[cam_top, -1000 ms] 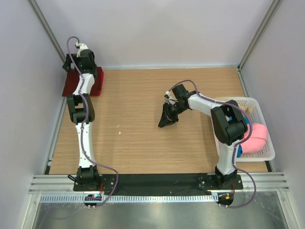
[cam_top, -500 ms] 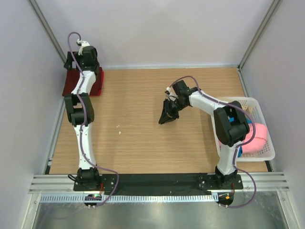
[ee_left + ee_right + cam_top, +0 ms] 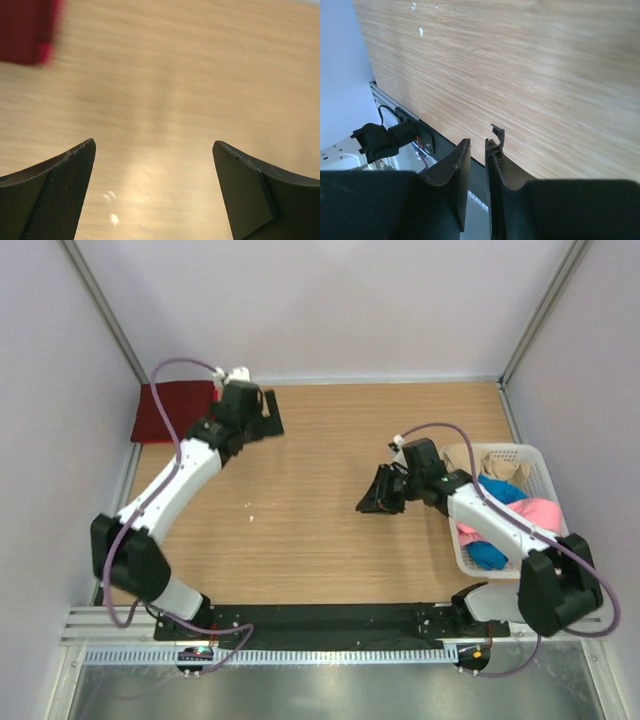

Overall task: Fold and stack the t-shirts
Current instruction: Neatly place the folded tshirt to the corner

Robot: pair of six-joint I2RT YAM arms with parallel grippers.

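One flat, folded dark-red cloth t-shirt pile (image 3: 172, 412) lies in the far-left corner of the wooden table (image 3: 300, 540), long side left-right. Left gripper (image 3: 266, 416) has swung off it rightward, jaws wide apart, empty. Right gripper (image 3: 366, 504) has shifted toward the white slatted plastic basket (image 3: 520, 448), jaws nearly together, empty. Pink t-shirt (image 3: 540, 512), blue t-shirt (image 3: 488, 554) and beige t-shirt (image 3: 498, 466) sit inside.

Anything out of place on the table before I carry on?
Nothing serious. The folded red shirts lie flat in the far left corner, and the unfolded shirts are heaped inside the basket. The only oddity is a few small white specks on the bare wood near the middle.
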